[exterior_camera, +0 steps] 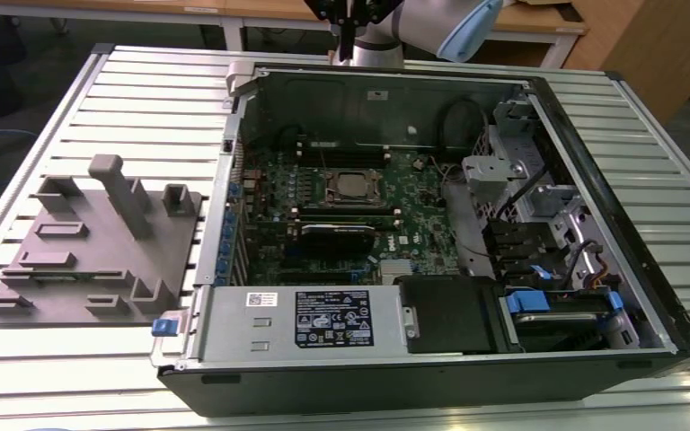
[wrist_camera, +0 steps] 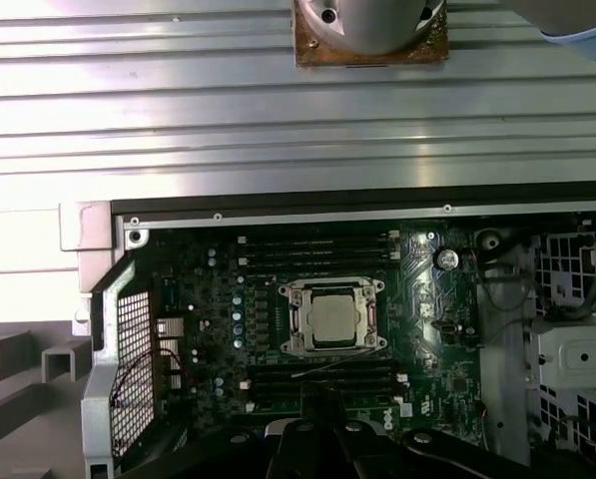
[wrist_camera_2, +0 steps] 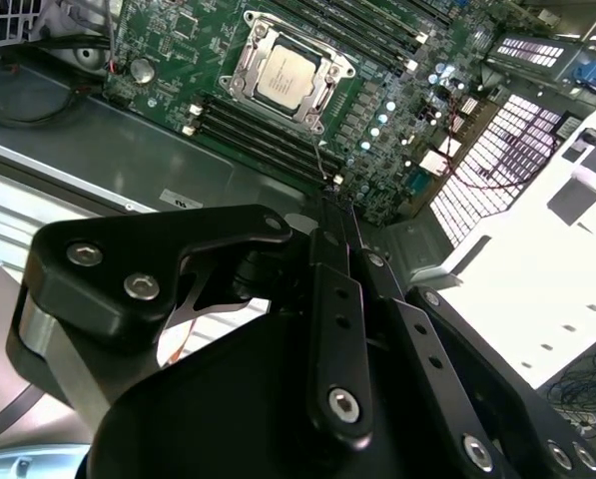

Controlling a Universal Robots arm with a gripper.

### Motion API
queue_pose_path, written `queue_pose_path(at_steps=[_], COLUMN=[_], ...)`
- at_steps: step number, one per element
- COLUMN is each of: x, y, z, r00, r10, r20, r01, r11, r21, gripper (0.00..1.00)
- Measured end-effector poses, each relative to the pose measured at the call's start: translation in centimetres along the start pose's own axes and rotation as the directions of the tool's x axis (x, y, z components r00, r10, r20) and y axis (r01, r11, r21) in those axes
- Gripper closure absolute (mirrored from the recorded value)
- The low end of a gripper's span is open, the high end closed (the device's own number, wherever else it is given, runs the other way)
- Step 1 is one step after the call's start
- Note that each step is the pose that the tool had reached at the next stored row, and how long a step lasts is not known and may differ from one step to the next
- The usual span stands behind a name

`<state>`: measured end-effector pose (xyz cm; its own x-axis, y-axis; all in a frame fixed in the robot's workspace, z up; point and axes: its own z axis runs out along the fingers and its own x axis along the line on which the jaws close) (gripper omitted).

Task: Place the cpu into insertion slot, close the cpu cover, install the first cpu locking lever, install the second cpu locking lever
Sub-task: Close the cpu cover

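The cpu (exterior_camera: 352, 186) lies flat in the insertion slot (wrist_camera: 290, 289) on the green board inside the open case; its silver top also shows in both wrist views (wrist_camera_2: 286, 78) (wrist_camera: 332, 317). The cpu cover (wrist_camera: 299, 321) lies down as a silvery frame around the chip (wrist_camera_2: 246, 72). A thin wire lever (wrist_camera: 342, 368) runs along the socket's side nearest the gripper. My gripper (exterior_camera: 342, 36) hangs high above the case's far wall, well clear of the socket. Its fingers are shut with nothing between them (wrist_camera_2: 332, 205) (wrist_camera: 319, 399).
The case (exterior_camera: 609, 180) stands open on a slatted metal table (exterior_camera: 141, 99). A grey fixture block (exterior_camera: 93, 242) sits at the exterior view's left. Inside are a power supply (exterior_camera: 309, 319), a black card (exterior_camera: 339, 235) and a drive cage (exterior_camera: 537, 197).
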<state>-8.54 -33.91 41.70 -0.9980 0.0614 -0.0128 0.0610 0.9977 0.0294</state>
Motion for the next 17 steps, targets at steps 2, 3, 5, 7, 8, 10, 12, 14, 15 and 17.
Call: queue_pose_path(at_steps=[2, 3, 5, 7, 8, 10, 12, 14, 15, 17], x=[0.0, 0.0, 0.0, 0.01, 0.01, 0.01, 0.01, 0.01, 0.01, 0.01], y=[-0.01, -0.01, -0.01, -0.01, -0.01, -0.01, -0.02, -0.02, -0.02, -0.02], z=[0.29, 0.3, 0.33, 0.39, 0.43, 0.5, 0.58, 0.66, 0.71, 0.82], r00=[1.0, 1.0, 1.0, 1.0, 1.0, 1.0, 1.0, 1.0, 1.0, 1.0], r10=[0.0, 0.0, 0.0, 0.0, 0.0, 0.0, 0.0, 0.0, 0.0, 0.0], r20=[0.0, 0.0, 0.0001, 0.0001, 0.0001, 0.0, 0.0, 0.0, 0.0, 0.0], r01=[0.0, 0.0, 0.0, 0.0, 0.0, 0.0, 0.0, 0.0, 0.0, 0.0], r11=[1.0, 1.0, 1.0, 1.0, 1.0, 1.0, 1.0, 1.0, 1.0, 1.0], r21=[0.0, 0.0, -0.0002, -0.0001, -0.0001, -0.0001, 0.0, 0.0, -0.0001, -0.0001], gripper=[0.9, 0.9, 0.9, 0.9, 0.9, 0.9, 0.9, 0.9, 0.9, 0.9])
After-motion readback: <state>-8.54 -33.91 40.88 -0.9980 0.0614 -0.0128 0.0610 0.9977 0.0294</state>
